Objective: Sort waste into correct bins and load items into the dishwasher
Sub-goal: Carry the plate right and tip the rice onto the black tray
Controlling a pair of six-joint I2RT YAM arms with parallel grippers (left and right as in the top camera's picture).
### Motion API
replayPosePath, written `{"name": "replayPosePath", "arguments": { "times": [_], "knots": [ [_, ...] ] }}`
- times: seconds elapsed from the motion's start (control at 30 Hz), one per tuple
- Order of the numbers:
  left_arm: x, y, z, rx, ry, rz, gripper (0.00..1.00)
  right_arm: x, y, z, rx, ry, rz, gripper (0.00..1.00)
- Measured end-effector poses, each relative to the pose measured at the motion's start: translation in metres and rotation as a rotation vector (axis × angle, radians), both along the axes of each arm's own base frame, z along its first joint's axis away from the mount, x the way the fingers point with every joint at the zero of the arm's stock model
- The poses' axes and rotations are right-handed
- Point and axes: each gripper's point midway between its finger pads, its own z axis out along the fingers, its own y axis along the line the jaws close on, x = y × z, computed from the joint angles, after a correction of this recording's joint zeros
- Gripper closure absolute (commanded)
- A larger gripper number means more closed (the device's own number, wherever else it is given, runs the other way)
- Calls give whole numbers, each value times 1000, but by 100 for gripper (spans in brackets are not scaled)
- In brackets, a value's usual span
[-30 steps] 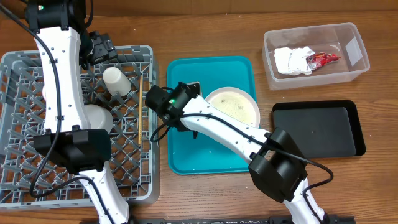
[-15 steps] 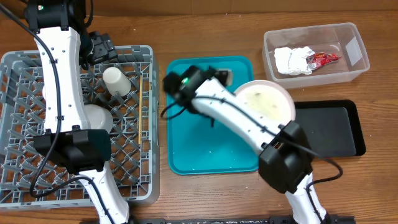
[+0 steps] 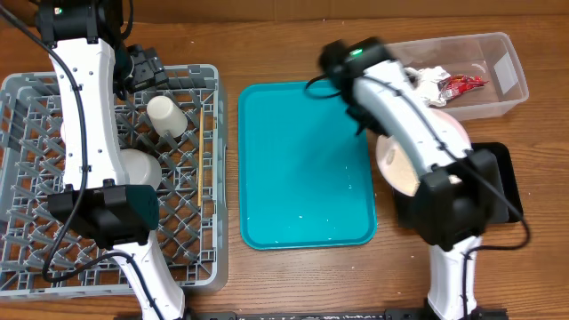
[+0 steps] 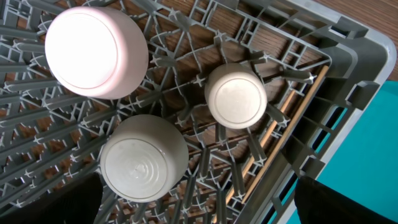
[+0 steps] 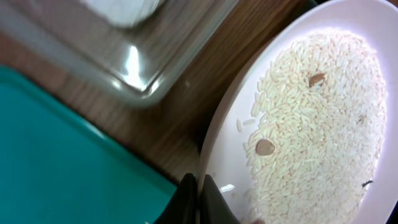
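Plate (image 3: 394, 167), large and white, scattered with loose rice (image 5: 317, 118), hangs tilted over the end of the black tray (image 3: 498, 191) nearest the teal tray (image 3: 302, 169), just beside the clear tub (image 3: 511, 67). The right gripper (image 5: 198, 196) is pinched tight on its rim, on the teal tray's side.

Bright, even light from overhead, shadows soft. Glare glints on the clear tub (image 5: 134, 62) and bleaches the pinkish upside-down cup; that tub looks blurred up close
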Motion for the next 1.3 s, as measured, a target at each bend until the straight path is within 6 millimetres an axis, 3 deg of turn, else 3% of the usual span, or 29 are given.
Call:
{"name": "replayPosePath", "arguments": {
  "times": [0.23,0.37,0.6,0.77,1.07,1.3],
  "knots": [
    [0,0,0,0,0,0,0,18,-69,37,206,-163,-225,96],
    [0,0,0,0,0,0,0,29,-97,38,346,-200,-294,96],
    [0,0,0,0,0,0,0,23,-128,35,483,-187,-390,96],
    [0,0,0,0,0,0,0,28,-132,36,562,-206,-386,96],
    [0,0,0,0,0,0,0,38,-112,41,717,-221,-348,96],
    [0,0,0,0,0,0,0,37,-122,45,802,-237,-384,96]
  ]
}}
